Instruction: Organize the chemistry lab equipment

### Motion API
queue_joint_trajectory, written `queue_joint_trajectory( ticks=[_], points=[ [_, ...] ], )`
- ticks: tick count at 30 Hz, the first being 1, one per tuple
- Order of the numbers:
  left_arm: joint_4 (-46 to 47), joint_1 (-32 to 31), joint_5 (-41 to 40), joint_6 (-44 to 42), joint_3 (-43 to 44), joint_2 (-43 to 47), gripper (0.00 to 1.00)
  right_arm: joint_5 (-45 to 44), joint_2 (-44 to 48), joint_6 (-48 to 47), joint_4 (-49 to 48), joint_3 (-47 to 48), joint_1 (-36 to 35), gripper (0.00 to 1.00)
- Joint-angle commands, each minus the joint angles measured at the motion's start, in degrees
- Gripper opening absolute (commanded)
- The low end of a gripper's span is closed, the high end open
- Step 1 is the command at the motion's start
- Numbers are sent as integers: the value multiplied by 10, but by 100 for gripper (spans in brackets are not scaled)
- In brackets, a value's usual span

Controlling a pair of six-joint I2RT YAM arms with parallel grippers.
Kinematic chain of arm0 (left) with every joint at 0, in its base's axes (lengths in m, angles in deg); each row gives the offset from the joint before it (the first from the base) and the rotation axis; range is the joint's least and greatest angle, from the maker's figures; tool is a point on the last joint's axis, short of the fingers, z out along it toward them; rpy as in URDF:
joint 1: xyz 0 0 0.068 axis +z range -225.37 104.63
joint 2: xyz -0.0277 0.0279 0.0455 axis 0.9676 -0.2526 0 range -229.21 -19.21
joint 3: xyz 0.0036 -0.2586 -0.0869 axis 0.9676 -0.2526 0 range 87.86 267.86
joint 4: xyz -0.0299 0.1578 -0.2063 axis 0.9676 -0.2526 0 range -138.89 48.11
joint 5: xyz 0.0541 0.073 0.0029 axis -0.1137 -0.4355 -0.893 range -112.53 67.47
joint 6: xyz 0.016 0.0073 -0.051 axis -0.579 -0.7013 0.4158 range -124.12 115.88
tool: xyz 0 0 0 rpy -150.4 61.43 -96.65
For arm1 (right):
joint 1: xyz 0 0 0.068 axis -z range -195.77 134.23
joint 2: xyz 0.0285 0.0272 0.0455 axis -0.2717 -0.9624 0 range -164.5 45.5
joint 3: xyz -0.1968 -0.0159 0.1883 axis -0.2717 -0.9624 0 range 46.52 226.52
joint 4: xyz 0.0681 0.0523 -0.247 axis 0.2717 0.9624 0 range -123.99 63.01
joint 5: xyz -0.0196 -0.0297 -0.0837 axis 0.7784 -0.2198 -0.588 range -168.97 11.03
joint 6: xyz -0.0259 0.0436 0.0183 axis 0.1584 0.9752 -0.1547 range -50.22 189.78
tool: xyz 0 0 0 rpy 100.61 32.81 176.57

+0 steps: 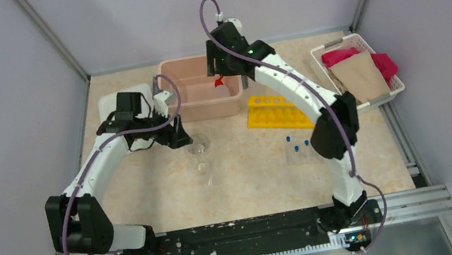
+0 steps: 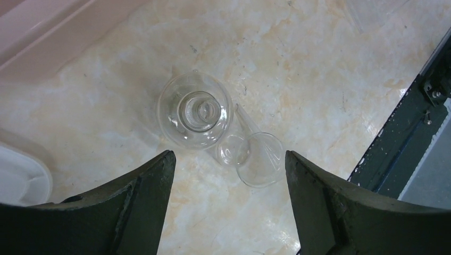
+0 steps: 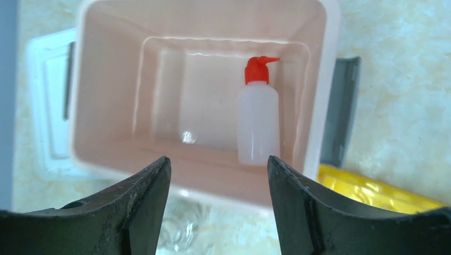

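Observation:
A clear glass flask (image 2: 195, 116) stands upright on the table, with a clear glass funnel (image 2: 259, 158) lying against it; both show faintly in the top view (image 1: 199, 147). My left gripper (image 2: 227, 159) is open and empty just above and near them. A white squeeze bottle with red nozzle (image 3: 258, 119) lies inside the pink bin (image 3: 106, 69), by its right wall. My right gripper (image 3: 219, 162) is open and empty above the bin's near wall (image 1: 224, 65). The yellow tube rack (image 1: 276, 112) lies right of the bin. Blue-capped tubes (image 1: 297, 145) lie in front of it.
A white basket (image 1: 384, 97) of pink and tan cloths stands at the back right. A white tray (image 1: 110, 105) sits left of the pink bin. Grey walls enclose the table. A black rail (image 1: 247, 231) runs along the near edge.

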Motion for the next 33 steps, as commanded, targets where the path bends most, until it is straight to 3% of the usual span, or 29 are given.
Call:
queue_joint_trajectory(
  ticks=[1, 10, 14, 21, 30, 33],
  points=[
    [41, -21, -19, -6, -4, -23, 81, 14, 159, 13, -84, -100, -10, 65],
    [78, -65, -57, -1, 0, -72, 76, 1, 386, 23, -149, -380, -38, 58],
    [83, -82, -92, -8, 10, -102, 70, -10, 452, 38, -144, -461, -45, 53],
    [96, -95, -150, -15, 9, -132, 59, -20, 507, 51, -125, -515, -48, 47],
    [110, -112, -163, -11, 11, -139, 54, -15, 519, 60, -120, -542, -53, 42],
    [106, -116, -170, -13, 19, -143, 48, -15, 521, 63, -118, -549, -53, 41]
  ],
)
